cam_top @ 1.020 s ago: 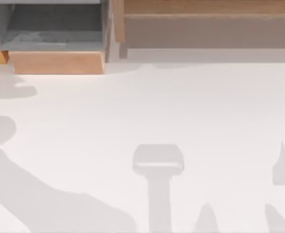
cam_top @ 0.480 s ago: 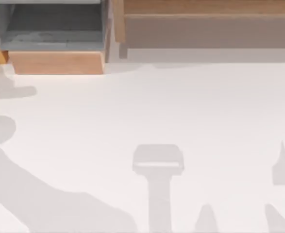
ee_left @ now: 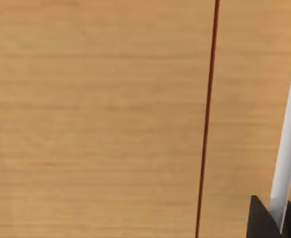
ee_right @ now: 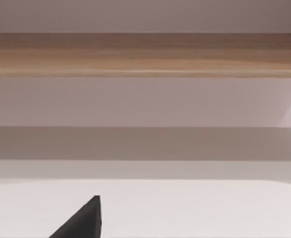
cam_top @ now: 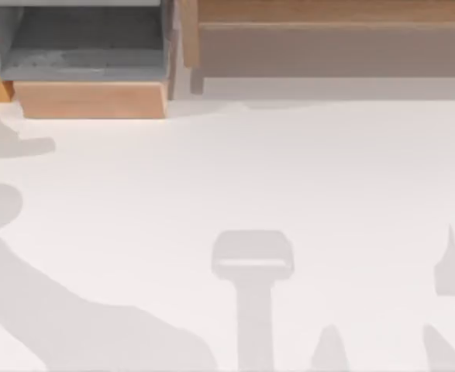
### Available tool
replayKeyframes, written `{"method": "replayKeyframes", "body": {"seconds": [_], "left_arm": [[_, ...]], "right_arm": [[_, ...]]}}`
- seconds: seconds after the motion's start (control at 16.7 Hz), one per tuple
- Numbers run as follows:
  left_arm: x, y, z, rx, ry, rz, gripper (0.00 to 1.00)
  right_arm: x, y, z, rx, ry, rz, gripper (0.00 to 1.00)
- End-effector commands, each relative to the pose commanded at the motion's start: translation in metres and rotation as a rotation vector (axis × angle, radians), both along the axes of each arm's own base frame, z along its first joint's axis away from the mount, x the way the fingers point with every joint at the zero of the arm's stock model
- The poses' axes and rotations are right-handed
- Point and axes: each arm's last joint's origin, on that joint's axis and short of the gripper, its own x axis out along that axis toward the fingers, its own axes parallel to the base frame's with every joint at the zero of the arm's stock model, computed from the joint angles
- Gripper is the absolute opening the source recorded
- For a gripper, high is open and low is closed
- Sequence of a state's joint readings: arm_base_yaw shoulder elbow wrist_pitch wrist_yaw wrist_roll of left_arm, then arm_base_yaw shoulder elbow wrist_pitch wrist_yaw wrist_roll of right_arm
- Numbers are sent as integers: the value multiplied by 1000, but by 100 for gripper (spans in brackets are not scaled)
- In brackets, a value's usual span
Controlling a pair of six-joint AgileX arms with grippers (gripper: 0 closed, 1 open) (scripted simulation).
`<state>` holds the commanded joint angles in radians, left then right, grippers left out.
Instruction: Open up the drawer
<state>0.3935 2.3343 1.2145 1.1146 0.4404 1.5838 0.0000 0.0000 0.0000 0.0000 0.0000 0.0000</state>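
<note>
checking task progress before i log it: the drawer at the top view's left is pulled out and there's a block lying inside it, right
No. The drawer at the top view's left is still shut, and no block lies in the open compartment beside it: the top view shows only a bare grey interior.

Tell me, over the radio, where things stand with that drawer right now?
Drawer still shut at the table's far left corner. Left pincer pressed close to a wood panel. Right pincer facing the long wooden shelf. White tabletop unobstructed.

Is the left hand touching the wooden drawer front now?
Cannot tell. The left wrist view shows the drawer front close, but no plain contact or gap.
</note>
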Motion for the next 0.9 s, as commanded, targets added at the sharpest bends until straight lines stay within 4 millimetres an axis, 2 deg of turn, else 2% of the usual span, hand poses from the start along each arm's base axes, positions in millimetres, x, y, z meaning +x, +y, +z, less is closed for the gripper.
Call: {"method": "replayKeyframes", "body": {"seconds": [0.18, 0.3, 0.66, 0.9], "left_arm": [[-2, 2, -5, -12, 16, 4, 0], [-10, 3, -3, -13, 12, 6, 0], [-61, 3, -6, -15, 22, 3, 0], [-64, 3, -5, -13, 18, 3, 0]], "right_arm": [[0, 0, 0, 0, 0, 0, 100], [0, 0, 0, 0, 0, 0, 100], [0, 0, 0, 0, 0, 0, 100], [0, 0, 0, 0, 0, 0, 100]]}}
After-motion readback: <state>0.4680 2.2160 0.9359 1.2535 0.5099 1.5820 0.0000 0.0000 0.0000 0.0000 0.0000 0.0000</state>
